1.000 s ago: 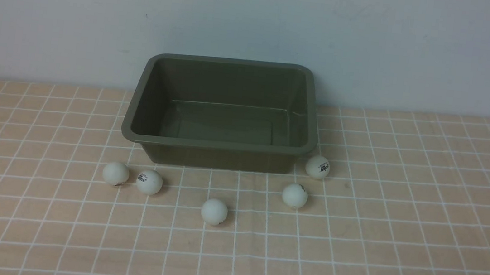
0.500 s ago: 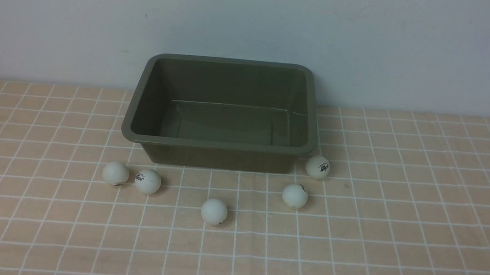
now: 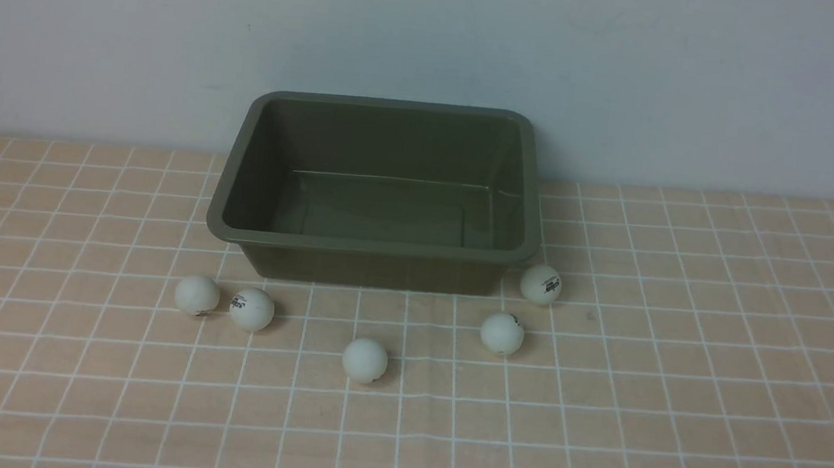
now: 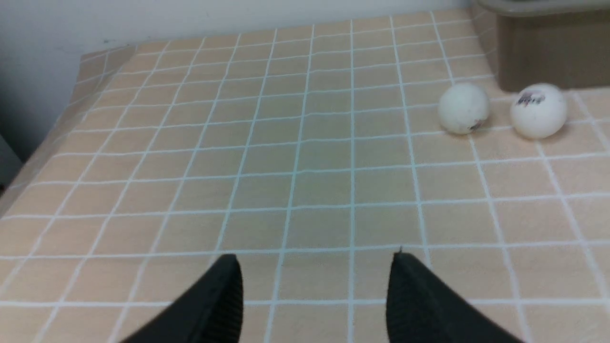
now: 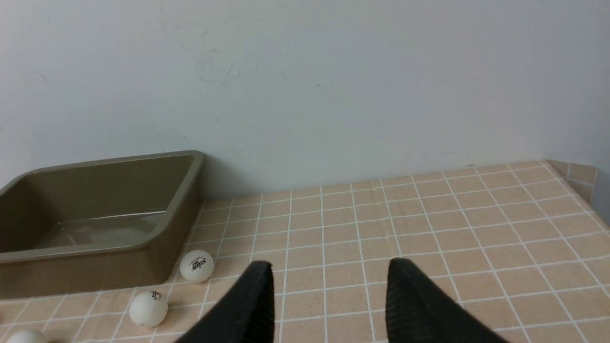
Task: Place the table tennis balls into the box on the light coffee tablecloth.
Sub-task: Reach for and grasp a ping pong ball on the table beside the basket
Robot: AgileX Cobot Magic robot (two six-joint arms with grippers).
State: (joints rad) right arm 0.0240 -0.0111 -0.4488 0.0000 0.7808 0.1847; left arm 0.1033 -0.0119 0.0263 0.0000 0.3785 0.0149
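All five table tennis balls lie loose on the light coffee tablecloth [image 3: 678, 409] in front of the box [image 3: 369, 245], and the box has nothing in it; so to my eye the job is at its first pick. Two balls sit just beside each other off the box's left front corner, the outer ball [image 3: 196, 295] and the inner ball [image 3: 252, 309]; the middle ball [image 3: 364, 359] is nearest the robot; the fourth ball [image 3: 502, 332] and the corner ball [image 3: 540, 284] are on the right, the last one close against the box.

The left fingers [image 4: 217, 300] stand wide with nothing between them, low over bare cloth on the tabletop, the left pair ahead of them; the right fingers [image 5: 252, 305] are parted and empty too, well back from their side.

I'd take the outer ball first; come down from above, one finger either side, neither going into the slim gap to its neighbour, or that one rolls off. Close softly across the widest part; a pinch too high or low will likely squirt it away. Lift clear of the rim; let go low inside so it can't bounce out.
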